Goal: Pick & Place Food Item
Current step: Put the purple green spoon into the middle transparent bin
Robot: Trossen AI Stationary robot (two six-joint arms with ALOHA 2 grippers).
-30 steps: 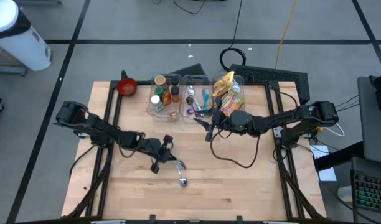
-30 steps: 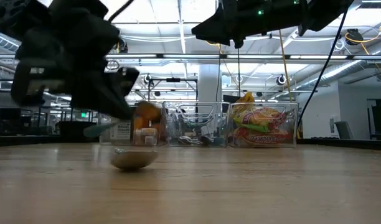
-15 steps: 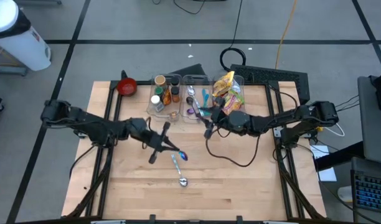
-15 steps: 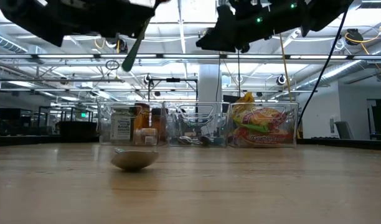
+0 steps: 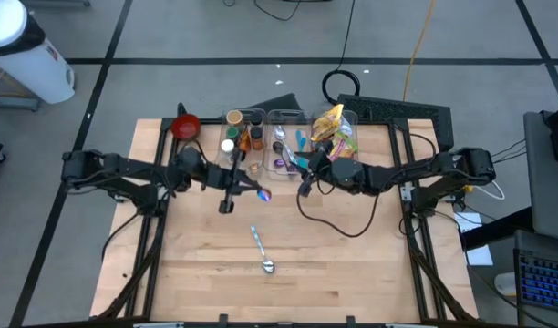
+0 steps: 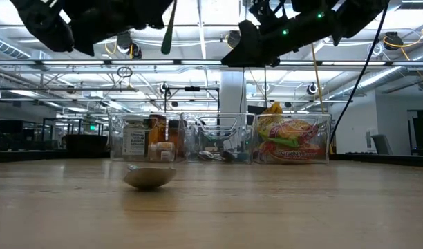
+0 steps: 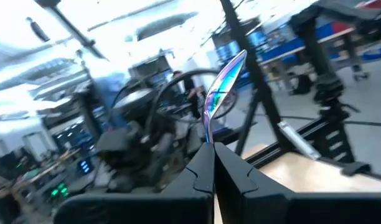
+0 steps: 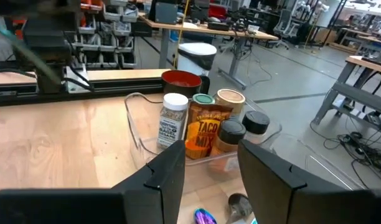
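My left gripper hangs above the table's middle left, shut on an iridescent spoon, whose bowl points up. A silver spoon lies flat on the wood nearer the front; the low view shows its bowl resting on the table. My right gripper hovers open in front of the clear bins and has nothing between its fingers. It faces the spice bin. My left gripper pinches the neck of the iridescent spoon between its two shut fingertips. The spoon lies steeply across the fingers' line, its bowl up past the tips and its handle hanging below them. It is lifted clear of the table.
Three clear bins stand along the far edge: spice jars, utensils and snack bags. A red bowl sits at the far left. A black cable loops on the wood below the right arm. The front half of the table holds only the silver spoon.
My left gripper has risen from just above the table and moved toward the far edge. It has tipped from pointing down to about level and stayed shut on the iridescent spoon, which is now well clear of the wood. The silver spoon has stayed where it lay.
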